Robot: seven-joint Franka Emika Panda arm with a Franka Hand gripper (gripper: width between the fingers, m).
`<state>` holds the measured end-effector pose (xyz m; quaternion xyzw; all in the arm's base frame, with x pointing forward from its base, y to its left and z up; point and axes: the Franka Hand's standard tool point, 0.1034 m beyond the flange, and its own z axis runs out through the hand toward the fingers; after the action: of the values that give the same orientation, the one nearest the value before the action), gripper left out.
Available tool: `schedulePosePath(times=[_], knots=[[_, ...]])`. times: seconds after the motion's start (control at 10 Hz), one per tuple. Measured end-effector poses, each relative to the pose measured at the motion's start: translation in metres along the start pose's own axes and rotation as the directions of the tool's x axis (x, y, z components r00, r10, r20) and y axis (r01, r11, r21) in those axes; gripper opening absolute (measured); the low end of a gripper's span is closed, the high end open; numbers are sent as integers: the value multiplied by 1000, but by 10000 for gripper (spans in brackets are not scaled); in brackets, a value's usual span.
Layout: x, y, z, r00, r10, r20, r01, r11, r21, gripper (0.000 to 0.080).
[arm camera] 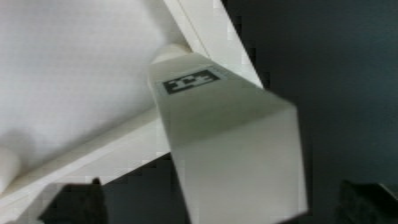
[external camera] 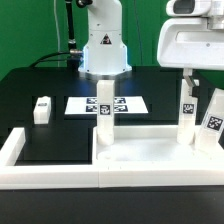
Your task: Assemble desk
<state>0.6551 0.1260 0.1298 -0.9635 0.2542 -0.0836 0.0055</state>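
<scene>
The white rimmed tabletop [external camera: 150, 152] lay flat. The first leg [external camera: 104, 108] and second leg [external camera: 186, 118] stood upright at its far corners. The third leg [external camera: 213, 118] tilted beside the second, and the fourth leg [external camera: 41, 109] lay well apart.

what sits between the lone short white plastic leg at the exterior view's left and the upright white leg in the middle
Exterior view: between the lone leg and the middle leg, only bare black table and the left end of the white marker board.

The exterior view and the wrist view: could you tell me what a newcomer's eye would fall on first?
The wide white tabletop at the front stands out, with three legs on it: one on the exterior view's left and two on its right. In the wrist view, the open gripper has a finger on either side of one leg at the tabletop's corner.
</scene>
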Motion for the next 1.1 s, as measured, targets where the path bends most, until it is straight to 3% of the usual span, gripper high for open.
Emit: schedulePosePath(times=[0.2,0.3,0.4,0.5,0.6,0.9,1.0,1.1], knots=[[-1,-1,0,1000,-25,-3,25,1000,-5,649],[-1,-1,0,1000,5,-3,-5,1000,-5,516],[-1,-1,0,1000,18,-3,-18,1000,-5,516],[-1,-1,0,996,91,-2,-91,996,-4,378],[0,0,0,984,175,-3,-175,984,-6,305],[3,3,-1,937,350,-5,-350,937,-7,305],[10,12,-1,916,402,-4,-402,916,-7,304],[13,17,0,830,557,17,-557,831,4,304]])
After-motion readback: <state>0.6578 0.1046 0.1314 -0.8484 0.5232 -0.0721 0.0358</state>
